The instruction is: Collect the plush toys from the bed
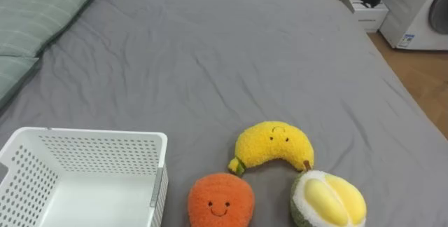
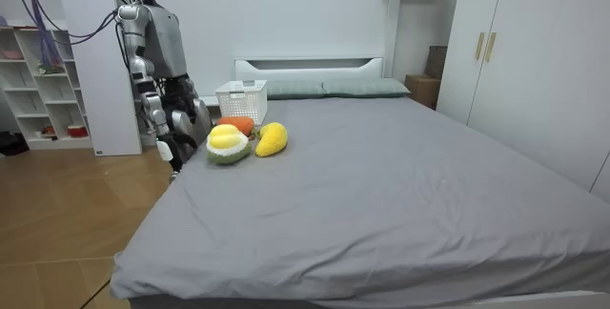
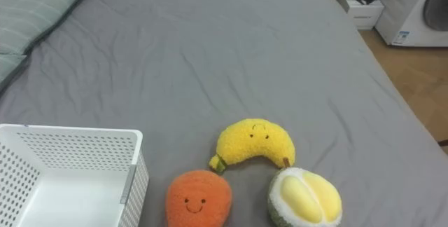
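Observation:
Three plush toys lie on the grey bed (image 1: 224, 59) near its edge in front of me: a yellow banana with a face (image 1: 274, 144), an orange round one with a smile (image 1: 220, 200), and a green-and-yellow durian (image 1: 327, 199). A white perforated basket (image 1: 91, 141) stands empty on the bed just left of the orange toy. In the room view I stand at the bedside by the toys (image 2: 238, 137), arms hanging low. My right hand (image 2: 164, 145) and my left hand (image 2: 198, 116) are close to the bed edge. Neither touches a toy.
Green striped pillows (image 1: 42, 10) lie at the bed's far left. Beyond the far right corner stand a white nightstand (image 1: 365, 10) and a white appliance (image 1: 420, 10) on wooden floor. A white shelf unit (image 2: 38, 80) is behind me and wardrobes (image 2: 515, 61) stand across the bed.

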Robot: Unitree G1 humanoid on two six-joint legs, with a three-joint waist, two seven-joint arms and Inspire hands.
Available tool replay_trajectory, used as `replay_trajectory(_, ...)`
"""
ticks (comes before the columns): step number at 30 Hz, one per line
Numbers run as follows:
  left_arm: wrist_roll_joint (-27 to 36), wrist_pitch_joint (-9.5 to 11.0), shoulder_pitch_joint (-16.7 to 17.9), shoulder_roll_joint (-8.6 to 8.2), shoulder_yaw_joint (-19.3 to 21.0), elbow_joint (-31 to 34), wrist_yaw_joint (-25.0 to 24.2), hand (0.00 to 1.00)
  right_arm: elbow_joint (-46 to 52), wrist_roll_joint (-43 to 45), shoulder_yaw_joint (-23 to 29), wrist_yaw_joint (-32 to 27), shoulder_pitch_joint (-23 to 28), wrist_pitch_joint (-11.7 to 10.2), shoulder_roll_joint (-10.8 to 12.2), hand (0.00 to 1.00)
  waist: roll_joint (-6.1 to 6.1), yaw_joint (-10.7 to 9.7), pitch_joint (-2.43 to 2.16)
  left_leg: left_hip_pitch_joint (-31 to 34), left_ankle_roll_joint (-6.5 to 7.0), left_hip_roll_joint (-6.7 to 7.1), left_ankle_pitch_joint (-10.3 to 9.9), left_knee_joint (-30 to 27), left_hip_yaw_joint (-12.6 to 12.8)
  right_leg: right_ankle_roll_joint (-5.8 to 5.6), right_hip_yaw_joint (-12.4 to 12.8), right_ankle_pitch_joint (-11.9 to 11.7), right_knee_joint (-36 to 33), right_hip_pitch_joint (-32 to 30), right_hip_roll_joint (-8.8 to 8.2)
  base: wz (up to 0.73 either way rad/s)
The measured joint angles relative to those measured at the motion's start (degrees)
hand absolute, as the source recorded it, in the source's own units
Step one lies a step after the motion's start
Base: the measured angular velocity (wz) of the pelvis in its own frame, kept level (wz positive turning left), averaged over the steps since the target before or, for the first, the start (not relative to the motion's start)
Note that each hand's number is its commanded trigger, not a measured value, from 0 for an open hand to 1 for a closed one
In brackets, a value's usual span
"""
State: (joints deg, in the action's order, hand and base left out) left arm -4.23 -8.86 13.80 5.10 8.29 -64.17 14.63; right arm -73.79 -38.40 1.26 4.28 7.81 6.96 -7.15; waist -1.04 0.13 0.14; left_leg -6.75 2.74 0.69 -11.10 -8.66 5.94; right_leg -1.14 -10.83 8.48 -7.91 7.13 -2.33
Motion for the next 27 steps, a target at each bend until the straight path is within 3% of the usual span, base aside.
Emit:
replay_trajectory(20, 0.27, 0.14, 0.15, 0.05, 0.89, 1.05, 1.4, 0.0, -0.03, -0.41, 0.72, -0.45, 0.21, 0.16, -0.01, 0.0, -0.25, -0.02, -0.04, -0.03, 0.0, -0.01, 0.0, 0.03, -0.03, 0.0, 0.11, 0.0, 0.04, -0.02, 0.02, 0.0)
replay_trajectory(27, 0.31, 0.09, 2.08, 0.29, 2.81, 1.12, 0.44, 0.0, 0.18, -0.81, 6.66, -2.74, 1.86, 0.67, -0.4, 0.0, -0.61, -1.71, -0.08, -0.42, 0.0, -0.02, 0.0, 0.02, -0.08, 0.03, 0.37, 0.13, -0.17, 0.21, 0.01, 0.0)
